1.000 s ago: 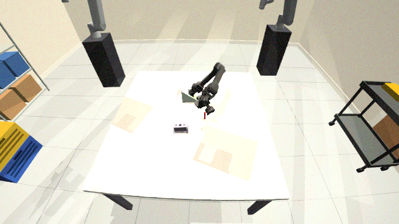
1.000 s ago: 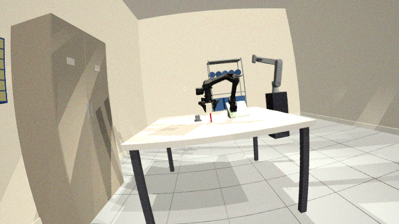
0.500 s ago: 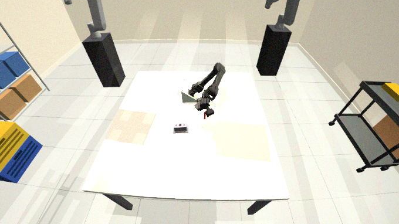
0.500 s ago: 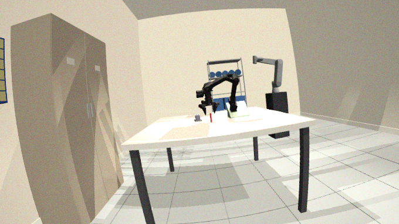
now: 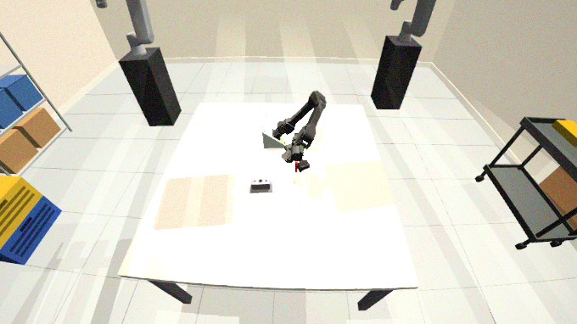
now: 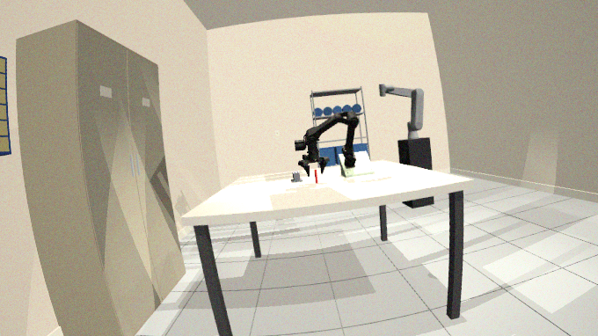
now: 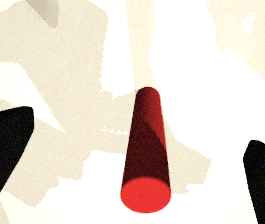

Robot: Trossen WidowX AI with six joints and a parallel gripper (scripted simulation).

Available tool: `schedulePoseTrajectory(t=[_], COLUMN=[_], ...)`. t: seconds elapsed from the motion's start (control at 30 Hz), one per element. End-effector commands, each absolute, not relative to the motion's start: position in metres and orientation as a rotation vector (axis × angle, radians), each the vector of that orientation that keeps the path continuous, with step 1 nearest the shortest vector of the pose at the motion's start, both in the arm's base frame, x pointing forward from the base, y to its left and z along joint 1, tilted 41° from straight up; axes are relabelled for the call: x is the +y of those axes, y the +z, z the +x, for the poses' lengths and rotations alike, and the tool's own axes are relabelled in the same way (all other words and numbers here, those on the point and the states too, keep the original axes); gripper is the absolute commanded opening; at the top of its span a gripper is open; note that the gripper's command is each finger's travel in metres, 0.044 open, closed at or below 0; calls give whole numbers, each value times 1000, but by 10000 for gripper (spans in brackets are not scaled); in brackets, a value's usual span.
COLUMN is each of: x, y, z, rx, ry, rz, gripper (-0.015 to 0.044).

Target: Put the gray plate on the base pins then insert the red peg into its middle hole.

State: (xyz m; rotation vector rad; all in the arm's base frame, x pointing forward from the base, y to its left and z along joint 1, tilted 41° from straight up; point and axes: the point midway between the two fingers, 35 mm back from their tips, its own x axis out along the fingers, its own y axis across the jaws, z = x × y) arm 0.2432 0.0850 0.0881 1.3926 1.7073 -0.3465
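Observation:
The red peg (image 5: 296,167) (image 6: 316,177) (image 7: 145,194) stands upright on the table. My gripper (image 5: 295,161) (image 6: 315,172) (image 7: 141,135) is open and empty above it, pointing down. In the wrist view the peg's round top lies between the two black fingers, with a wide gap on both sides. The base (image 5: 260,191) (image 6: 295,177) stands left of the peg in the top view, with a block-like gray body and small dark spots on its light top. The plate and the base are too small there to tell apart, so I cannot tell how the plate lies.
A pale panel with a dark green-gray side (image 5: 271,141) (image 6: 358,164) stands close to the arm's base. The white table (image 5: 272,256) (image 6: 251,206) carries patches of light and shadow. Two gray arms on black pedestals stand on the floor beyond the table.

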Motion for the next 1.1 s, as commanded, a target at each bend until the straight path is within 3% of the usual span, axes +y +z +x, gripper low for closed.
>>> schedulePoseTrajectory(t=[0.0,0.57,1.07], x=[89,89,89], y=[84,84,84], z=[241,241,241], rx=[1714,1714,1714], ry=[-348,-348,-348], rz=[1398,1398,1398], gripper=[440,0,0])
